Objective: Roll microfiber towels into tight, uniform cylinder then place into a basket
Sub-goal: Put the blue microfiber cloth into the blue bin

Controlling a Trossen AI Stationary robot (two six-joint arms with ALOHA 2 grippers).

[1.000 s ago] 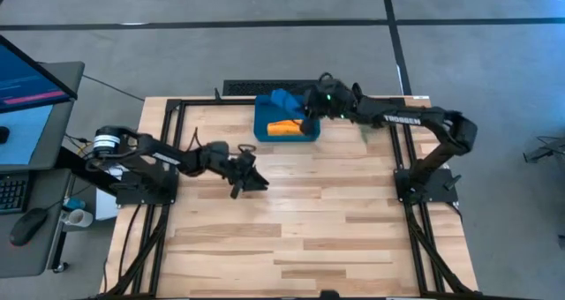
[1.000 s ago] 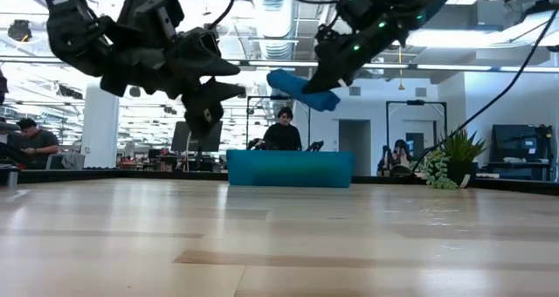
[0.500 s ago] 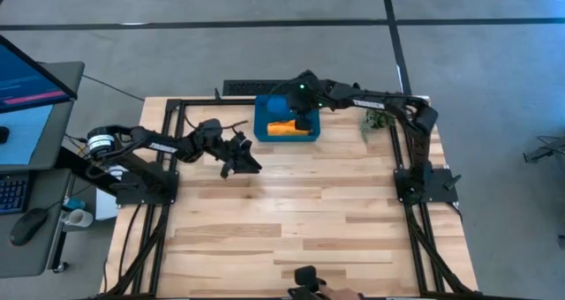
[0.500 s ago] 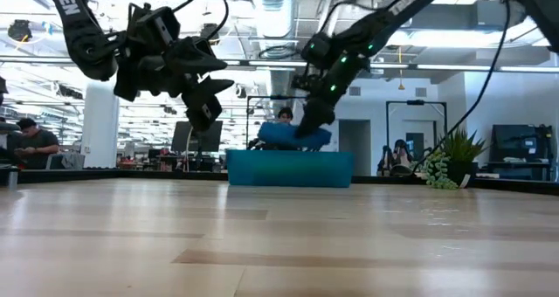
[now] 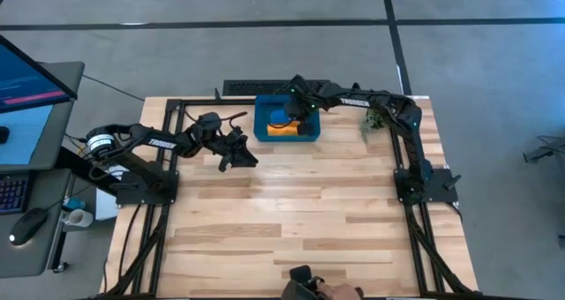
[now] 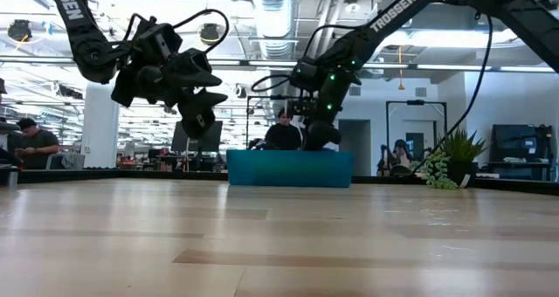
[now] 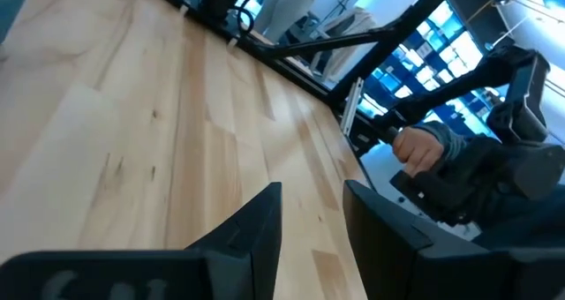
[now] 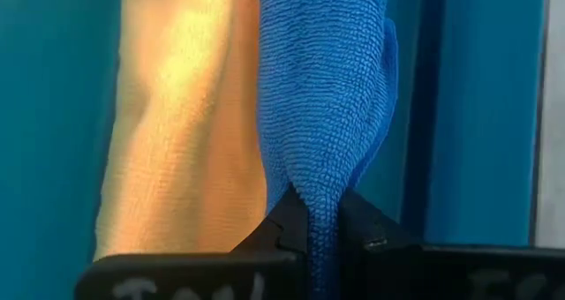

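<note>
The basket [image 5: 259, 122] stands at the table's far edge, its front wall showing in the low view [image 6: 288, 169]. The orange-yellow towel [image 8: 185, 115] lies rolled inside it [image 5: 284, 130]. My right gripper [image 5: 297, 113] reaches down into the basket [image 6: 318, 138], shut on the rolled blue towel [image 8: 322, 88], which lies alongside the orange one. My left gripper [image 5: 238, 152] hovers above the wood left of the basket [image 6: 197, 113], open, with nothing between its fingers [image 7: 311, 234]. My right gripper pinches the blue roll's near end [image 8: 322, 213] between its two fingers. The fingers slant down from above and the roll runs on away from them, along their line. The roll reaches into the basket against the orange towel's long side.
A small green plant [image 5: 375, 119] stands right of the basket, near the right arm. A person's hand [image 5: 320, 289] shows at the table's near edge. Bare wood [image 5: 300, 203] fills the table's middle and front.
My right gripper has come down and toward the table's left, tipping steeply downward, and has lowered the blue towel from above the basket into it beside the orange towel. My left gripper has swung toward the far left, away from the table's middle, staying open.
</note>
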